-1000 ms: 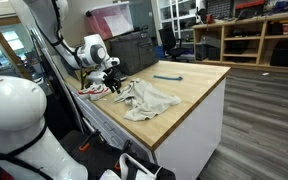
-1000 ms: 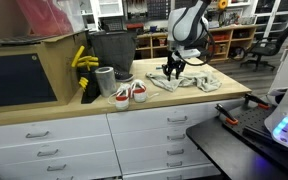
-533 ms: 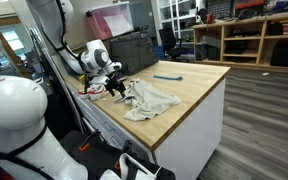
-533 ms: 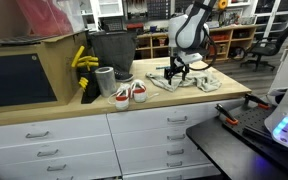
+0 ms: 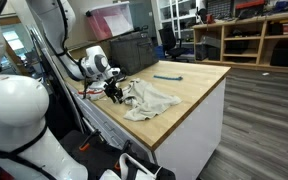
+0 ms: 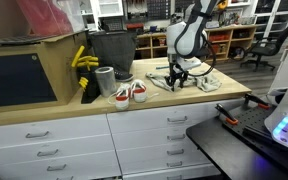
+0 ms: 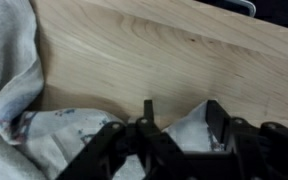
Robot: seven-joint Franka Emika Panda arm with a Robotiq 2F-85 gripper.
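A robot arm bends low over a wooden surface (image 5: 189, 85). Its hand (image 5: 112, 90) is down at the near edge of a crumpled pale cloth (image 5: 149, 98). The cloth lies in a loose heap toward one end of the surface, and its bunched folds offer a ridge to pinch. In the wrist view the dark fingers straddle a fold, still apart and not clamped on it. A pair of shoes (image 6: 130, 93) sits near the cloth, apart from the arm.

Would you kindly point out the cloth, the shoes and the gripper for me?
cloth (image 5: 154, 100), in an exterior view, middle of the crumpled fabric.
shoes (image 6: 125, 96), in an exterior view, upper of one shoe.
gripper (image 5: 114, 93), in an exterior view, midway between its fingertips.
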